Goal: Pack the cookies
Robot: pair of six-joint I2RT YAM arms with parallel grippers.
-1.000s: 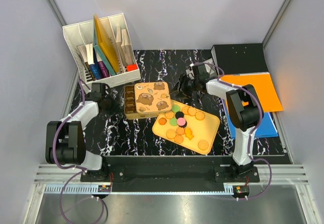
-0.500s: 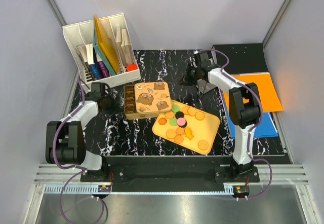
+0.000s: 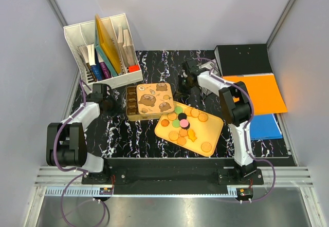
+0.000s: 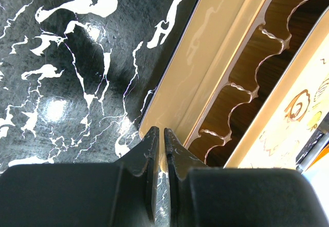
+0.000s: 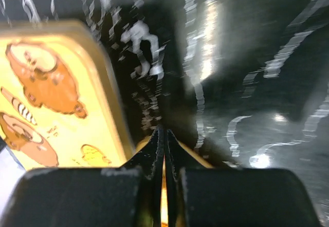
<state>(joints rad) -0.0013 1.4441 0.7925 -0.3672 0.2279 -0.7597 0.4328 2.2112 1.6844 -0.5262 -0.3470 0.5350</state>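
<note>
About 15 cookies [image 3: 183, 132], 1 tray [image 3: 215, 129]; left gripper [image 4: 158, 134] shut beside tin [image 4: 213, 57]; right gripper [image 5: 163, 134] clenched.

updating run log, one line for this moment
left fingers: shut, beside tin | right fingers: shut, beside tin | cookies: on tray

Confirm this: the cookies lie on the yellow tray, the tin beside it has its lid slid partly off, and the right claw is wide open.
Not quite: the right claw is shut, fingers pressed together, as the right wrist view shows. The rest stands: cookies on the yellow tray, the tin beside it with its lid slid partly off.
</note>
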